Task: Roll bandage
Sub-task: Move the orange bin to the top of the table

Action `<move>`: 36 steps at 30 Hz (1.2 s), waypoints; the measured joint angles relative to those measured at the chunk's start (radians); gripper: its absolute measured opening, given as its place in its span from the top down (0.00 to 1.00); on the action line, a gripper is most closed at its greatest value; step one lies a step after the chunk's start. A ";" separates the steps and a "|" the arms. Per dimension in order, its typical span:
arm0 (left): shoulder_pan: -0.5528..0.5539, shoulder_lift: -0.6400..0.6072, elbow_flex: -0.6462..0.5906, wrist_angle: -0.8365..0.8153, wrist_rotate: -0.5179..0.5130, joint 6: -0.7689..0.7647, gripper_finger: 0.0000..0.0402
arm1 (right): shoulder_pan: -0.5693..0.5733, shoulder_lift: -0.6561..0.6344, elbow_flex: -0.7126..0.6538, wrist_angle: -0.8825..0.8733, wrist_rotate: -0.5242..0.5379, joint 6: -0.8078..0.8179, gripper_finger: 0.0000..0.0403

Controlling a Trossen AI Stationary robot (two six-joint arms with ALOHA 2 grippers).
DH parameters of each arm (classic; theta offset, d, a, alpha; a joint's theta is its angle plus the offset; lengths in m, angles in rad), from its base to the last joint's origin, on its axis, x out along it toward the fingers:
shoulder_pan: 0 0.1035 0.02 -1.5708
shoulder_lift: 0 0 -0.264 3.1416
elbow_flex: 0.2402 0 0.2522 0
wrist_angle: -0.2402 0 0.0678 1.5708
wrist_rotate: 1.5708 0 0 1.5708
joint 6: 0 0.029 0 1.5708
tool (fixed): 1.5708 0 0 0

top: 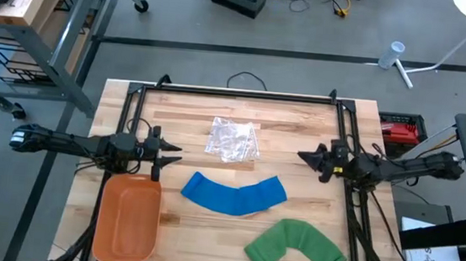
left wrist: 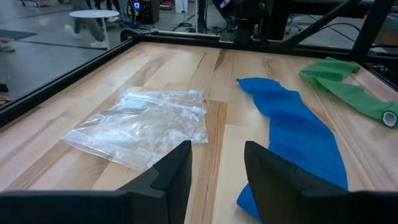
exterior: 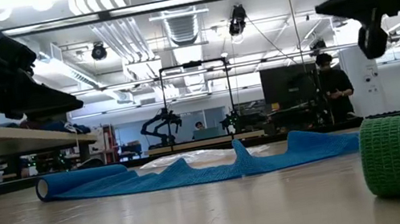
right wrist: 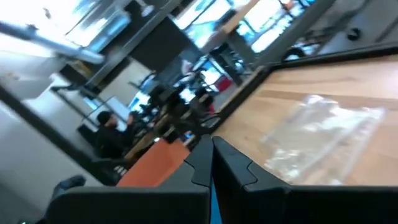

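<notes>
1. Left gripper [top: 173, 154]: fingers partly spread, holding nothing, hovering at table's 9 o'clock.
2. Right gripper [top: 304, 157]: fingers pressed together, empty, at 3 o'clock.
3. Blue bandage [top: 234, 194]: unrolled flat, centre, between grippers.
4. Green bandage [top: 295, 245]: at 5 o'clock.

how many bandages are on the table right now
2. The blue bandage lies unrolled at the table's middle, just below the clear plastic bag. The green bandage lies curved near the front edge on the right arm's side. None seems hidden.
</notes>
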 joint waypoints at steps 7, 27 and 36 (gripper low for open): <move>0.000 0.000 0.000 0.000 0.000 0.000 0.65 | 0.070 0.377 0.030 0.345 0.007 -0.097 1.00; 0.000 0.000 0.000 0.004 0.000 0.000 0.65 | 0.053 1.192 0.752 0.117 -0.132 -0.252 0.66; 0.000 0.000 0.000 0.008 0.000 0.000 0.65 | -0.046 1.536 1.055 0.044 -0.416 -0.199 0.49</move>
